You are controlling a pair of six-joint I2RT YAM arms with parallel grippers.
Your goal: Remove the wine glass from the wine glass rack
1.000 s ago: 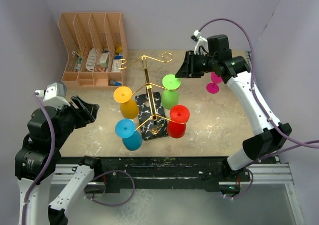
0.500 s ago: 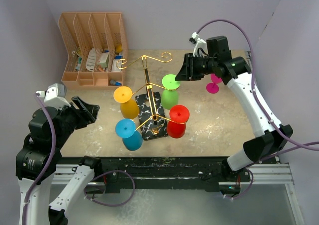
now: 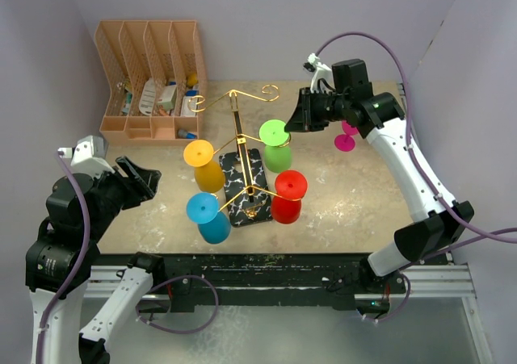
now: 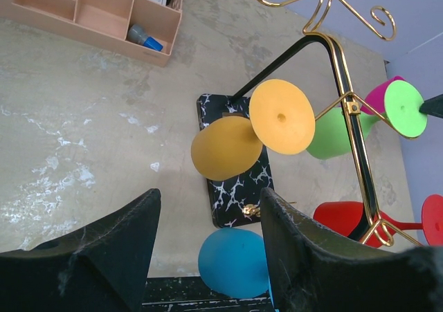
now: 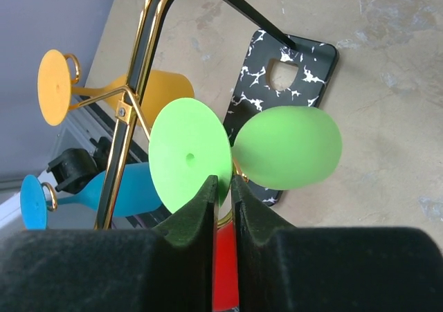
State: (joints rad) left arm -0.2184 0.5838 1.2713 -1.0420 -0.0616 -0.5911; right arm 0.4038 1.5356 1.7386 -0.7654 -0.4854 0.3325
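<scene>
The gold wire wine glass rack point(image 3: 239, 142) stands on its black marble base point(image 3: 251, 189) at the table's middle. Green point(image 3: 278, 156), yellow point(image 3: 209, 174), blue point(image 3: 214, 228) and red point(image 3: 286, 207) wine glasses hang from it upside down. My right gripper point(image 3: 292, 125) is at the green glass's foot. In the right wrist view the gripper point(image 5: 221, 185) is closed on the rim of the green foot point(image 5: 187, 158), with the bowl point(image 5: 287, 146) to the right. My left gripper point(image 3: 146, 178) is open and empty, left of the rack; it also shows in the left wrist view point(image 4: 209, 200).
A peach slotted organiser point(image 3: 149, 73) with small items stands at the back left. A magenta wine glass point(image 3: 346, 138) stands on the table behind my right arm. Walls close in on the left, back and right.
My right gripper has moved left and a little down onto the green glass's foot. The left arm and the other glasses have not moved.
</scene>
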